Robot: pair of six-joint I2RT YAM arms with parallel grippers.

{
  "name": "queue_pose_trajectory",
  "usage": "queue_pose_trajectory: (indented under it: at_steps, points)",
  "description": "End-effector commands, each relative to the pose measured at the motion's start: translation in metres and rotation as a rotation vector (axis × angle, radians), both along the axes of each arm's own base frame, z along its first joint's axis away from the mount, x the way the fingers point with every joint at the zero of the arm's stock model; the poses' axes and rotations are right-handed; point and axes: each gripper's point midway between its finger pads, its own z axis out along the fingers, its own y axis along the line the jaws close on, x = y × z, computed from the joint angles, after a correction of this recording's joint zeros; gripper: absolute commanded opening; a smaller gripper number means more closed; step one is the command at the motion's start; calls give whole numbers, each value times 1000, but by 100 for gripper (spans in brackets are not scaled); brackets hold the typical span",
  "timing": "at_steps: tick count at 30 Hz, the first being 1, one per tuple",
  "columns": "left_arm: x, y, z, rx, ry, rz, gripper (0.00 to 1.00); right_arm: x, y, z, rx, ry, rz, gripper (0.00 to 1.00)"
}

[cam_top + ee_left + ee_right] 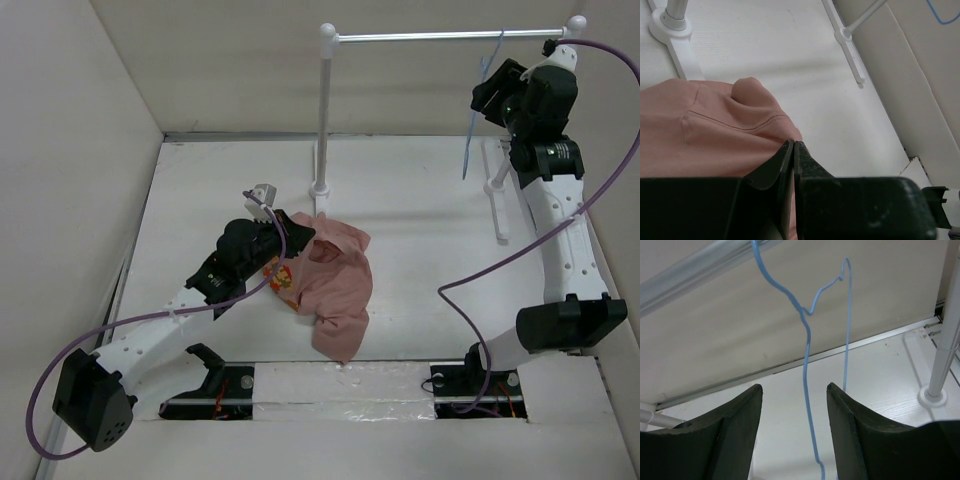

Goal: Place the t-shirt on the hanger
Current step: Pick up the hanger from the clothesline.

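1. Top view: the t-shirt hangs from the left hand above the bench, left of the middle and nearer the near edge, its hem trailing toward that edge. The left hand meets its upper left edge, just beside the rack's left post. The hanger hangs from the rail above the far right corner, with the right hand raised to it. A red and yellow print shows on the shirt, and no lettering can be read.

2. Left wrist view: the left hand is clenched, its jaws pressed together on a fold of the t-shirt near a stitched seam. The cloth looks soft, light and limp. It will likely sag and bunch, so the neckline or a shoulder seam seems the best hold.

3. Right wrist view: the right hand is released, its jaws parted with the hanger between them and touching neither. The wire looks thin, springy and free to swing. Gripping just below the hook twist should steady it. No brand or label shows.
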Motion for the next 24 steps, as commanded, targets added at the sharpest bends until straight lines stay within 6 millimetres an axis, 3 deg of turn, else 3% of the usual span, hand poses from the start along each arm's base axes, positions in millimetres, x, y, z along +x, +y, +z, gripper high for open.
queue_pose_trajectory:
  at_steps: [1,6,15,24]
  points:
    - [-3,-7,28,-65,-75,-36,0,12,-6,-2,-34,-9,-26,59]
    - [-3,-7,28,-69,-78,-36,0,31,-3,-20,-89,40,-70,59]
    - [-3,-10,21,-64,-57,-47,0,37,-9,-16,-110,-5,-137,46]
    - [-2,-17,17,-70,-43,-71,0,33,-16,-7,-154,-22,-165,9]
